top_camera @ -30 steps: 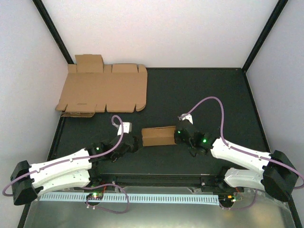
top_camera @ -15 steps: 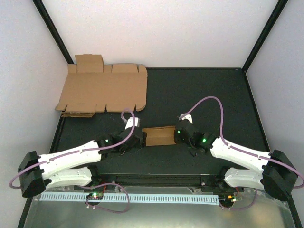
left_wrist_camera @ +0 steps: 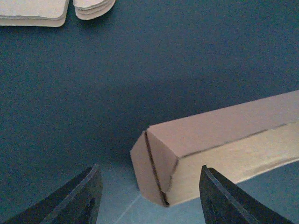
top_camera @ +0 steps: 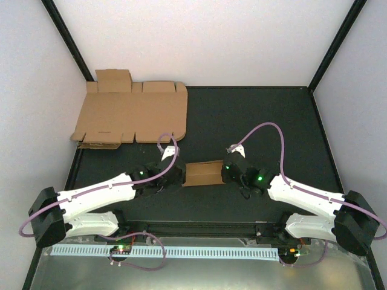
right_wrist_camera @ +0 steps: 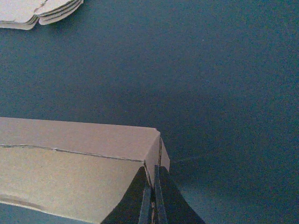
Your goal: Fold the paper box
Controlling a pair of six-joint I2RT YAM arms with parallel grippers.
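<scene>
The paper box (top_camera: 202, 173) lies folded into a small brown block in the middle of the black mat. My left gripper (top_camera: 179, 174) is at its left end, open. In the left wrist view the box's (left_wrist_camera: 224, 140) end with its flap seam sits between the spread fingers (left_wrist_camera: 81, 198), and the gripper (left_wrist_camera: 149, 200) touches nothing I can see. My right gripper (top_camera: 225, 171) is at the box's right end. In the right wrist view that gripper (right_wrist_camera: 153, 198) is shut on the end flap of the box (right_wrist_camera: 70, 158).
A stack of larger flat cardboard sheets (top_camera: 130, 115) lies at the back left corner; its rounded edges show in the left wrist view (left_wrist_camera: 32, 11) and the right wrist view (right_wrist_camera: 37, 11). White walls close in the mat on three sides.
My left arm has swung right and forward, bringing its open gripper up to the box's left end. The right arm and the box have stayed nearly still.
</scene>
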